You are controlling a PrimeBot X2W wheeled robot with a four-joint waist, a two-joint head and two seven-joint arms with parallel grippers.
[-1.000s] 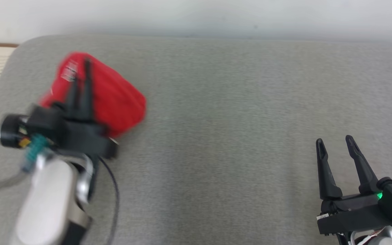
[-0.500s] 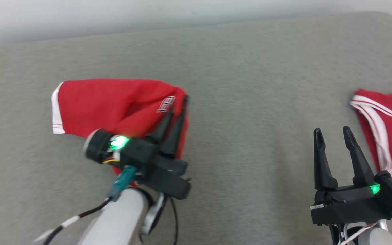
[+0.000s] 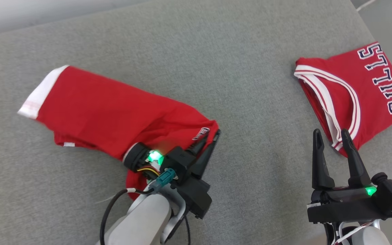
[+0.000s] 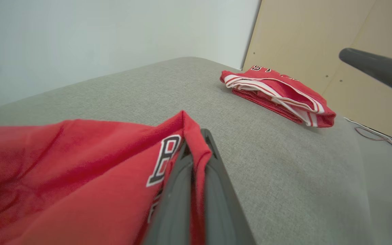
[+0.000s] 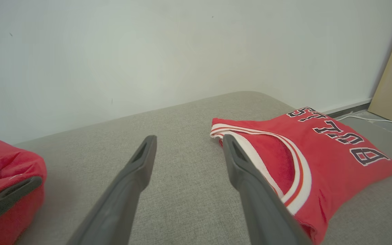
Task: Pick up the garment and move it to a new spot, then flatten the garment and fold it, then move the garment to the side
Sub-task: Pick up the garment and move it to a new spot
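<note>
The left gripper [image 3: 212, 136] has its fingers clamped on one end of the red garment [image 3: 107, 112]. Its length trails off to their left, well apart from the right gripper [image 3: 330, 133], whose fingers are spread and empty.

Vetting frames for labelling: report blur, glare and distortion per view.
Head view: even light, no glare, red garment smeared at its hem. Left wrist view: left gripper and nearby cloth soft. Right wrist view: right gripper soft, folded jersey lettering crisp.

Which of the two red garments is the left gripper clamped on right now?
The unfolded red garment with the white hem, pinched at its logo corner by the left gripper. The folded BULLS jersey lies free on the right.
</note>
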